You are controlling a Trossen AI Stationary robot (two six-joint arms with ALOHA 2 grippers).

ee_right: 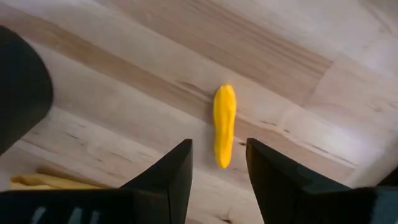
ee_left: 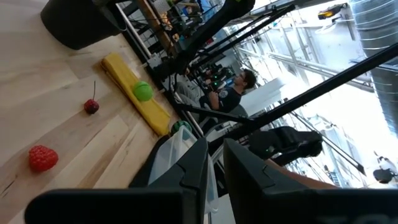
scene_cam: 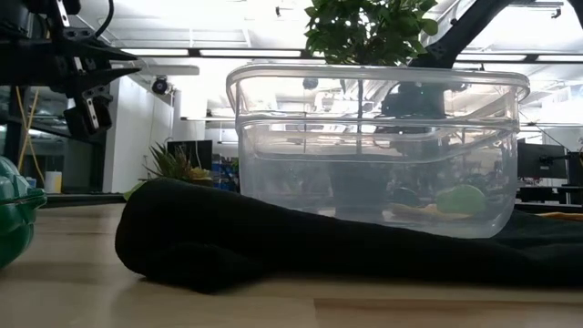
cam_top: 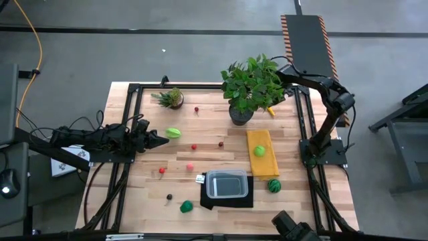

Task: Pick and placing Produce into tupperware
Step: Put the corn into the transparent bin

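Note:
The clear tupperware (cam_top: 227, 184) sits on a black mat (cam_top: 231, 199) near the table's front edge. Produce lies scattered on the wood: a green piece (cam_top: 173, 132), small red ones (cam_top: 194, 146), a pink one (cam_top: 190, 166), a green one (cam_top: 186, 207) and a striped green one (cam_top: 274, 185). A long yellow piece (ee_right: 224, 124) lies flat by the big plant's pot. My right gripper (ee_right: 219, 149) hangs open above it, pointing down, a finger on either side, apart from it. Leaves hide that gripper in the high view. My left gripper (cam_top: 159, 139) stays shut and level at the table's left.
A big potted plant (cam_top: 251, 87) stands at the far middle, right beside my right gripper. A small plant (cam_top: 170, 98) stands at the far left. A yellow cloth (cam_top: 262, 142) carries a green piece (cam_top: 259, 151). A person (ee_left: 236, 87) sits beyond the table.

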